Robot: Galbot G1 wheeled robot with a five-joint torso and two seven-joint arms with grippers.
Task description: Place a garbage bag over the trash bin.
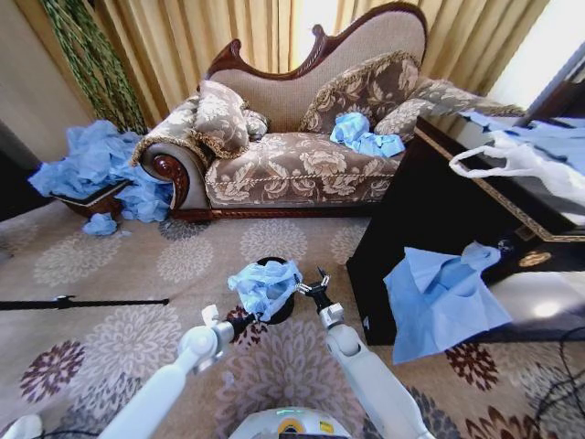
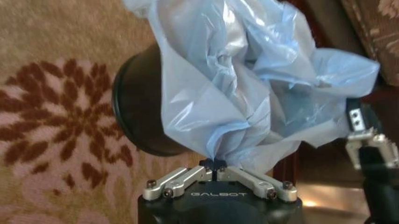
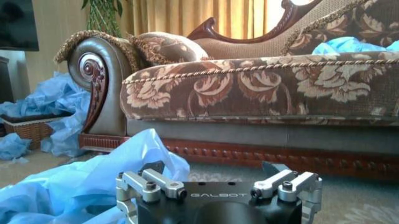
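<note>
Head view: the bin (image 1: 277, 306) stands on the patterned carpet (image 1: 119, 265) in front of the sofa (image 1: 302, 155), near the dark table (image 1: 430, 219). The bag (image 1: 263, 285) sits bunched over the bin's top, covering most of the rim, so only slivers of black show behind and below it.

The left gripper (image 1: 245, 319) is at the bin's near-left side, touching the bag's lower edge. From the left wrist view, the left gripper (image 2: 214, 164) has its fingertips pressed together on a gathered fold of the bag (image 2: 249, 88), which drapes over one side of the bin (image 2: 140, 107) and balloons loosely past it; part of the bin's wall is bare.

The right gripper (image 1: 311, 290) is just beside the bin on its right, at the bag's edge. In the right wrist view, the right gripper (image 3: 214, 171) has its fingers spread apart with nothing between them; the bag (image 3: 93, 182) lies against its one finger, and the sofa (image 3: 262, 88) is beyond.

Farther from the bin, a heap of blue bags (image 1: 96, 169) lies by the sofa's scrolled arm, another blue bag (image 1: 364, 135) rests on the sofa seat, a flat blue bag (image 1: 439, 297) hangs down the table's side, and a white bag (image 1: 521, 160) lies on the table.
</note>
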